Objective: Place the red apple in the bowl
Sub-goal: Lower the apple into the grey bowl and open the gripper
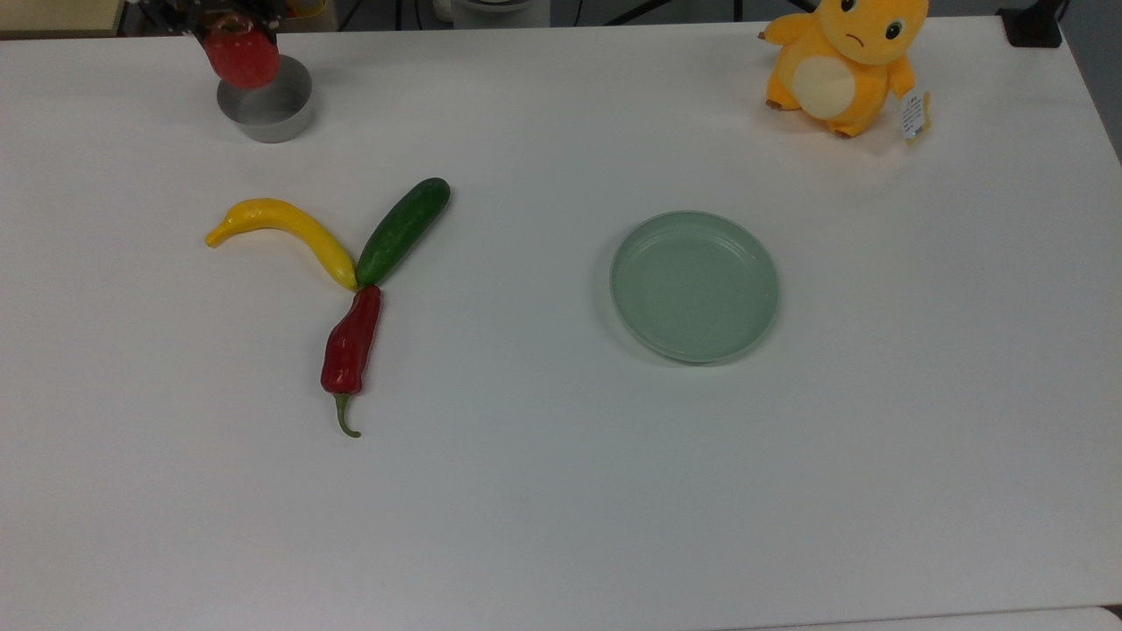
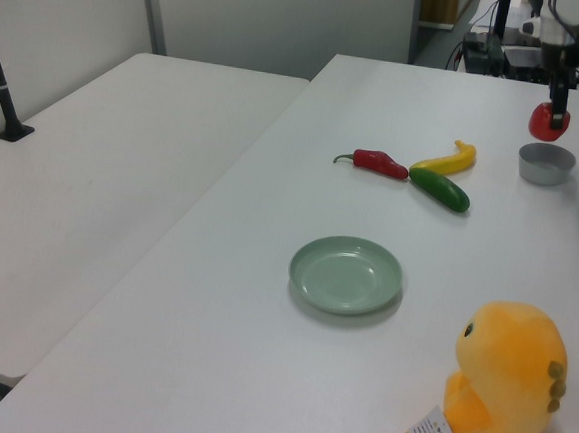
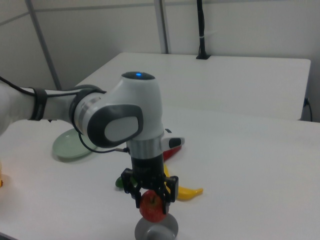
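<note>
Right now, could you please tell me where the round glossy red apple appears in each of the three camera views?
Top view: round glossy red apple near the top view's upper left, overlapping the small grey bowl.
Left view: at upper right, held above the bowl's rim.
Right view: at bottom centre, in the robot's hand, directly over the bowl.
Shared landmark: the curved yellow banana lies beside the bowl.

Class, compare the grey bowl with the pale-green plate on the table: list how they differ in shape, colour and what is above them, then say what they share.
The bowl is small, grey and straight-sided; the plate is wider, shallow and pale green. The red apple, held in the gripper, hangs just above the bowl; nothing is over the plate. In the top view, the bowl sits far left near the table's far edge, the plate right of centre. Both are round, empty and resting on the table.
</note>
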### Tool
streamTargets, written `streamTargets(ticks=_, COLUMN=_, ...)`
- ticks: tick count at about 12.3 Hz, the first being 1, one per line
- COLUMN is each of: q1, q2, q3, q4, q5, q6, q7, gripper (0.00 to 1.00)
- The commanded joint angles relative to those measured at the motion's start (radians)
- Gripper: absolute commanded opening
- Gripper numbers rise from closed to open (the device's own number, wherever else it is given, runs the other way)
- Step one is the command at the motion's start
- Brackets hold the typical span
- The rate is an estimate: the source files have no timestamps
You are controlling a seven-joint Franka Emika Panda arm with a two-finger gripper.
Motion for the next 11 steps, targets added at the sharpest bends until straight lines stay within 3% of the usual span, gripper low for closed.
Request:
streamTargets(ticks=1, q1=0.013, q2=0.02, q3=-0.003, q4=-0.057, q5=-0.032, q6=0.078, q7=-0.013, gripper=0.34)
streamTargets(ticks=8, q1=0.004, q2=0.063, q3=-0.003, q4=-0.134, q5=-0.058, q6=0.17, q7=-0.005, gripper=0.36)
streamTargets(ticks=11, q1=0.003, q2=0.065, q3=-0.003, q4=-0.132, q5=-0.058, q6=0.17, q7=-0.003, gripper=0.47)
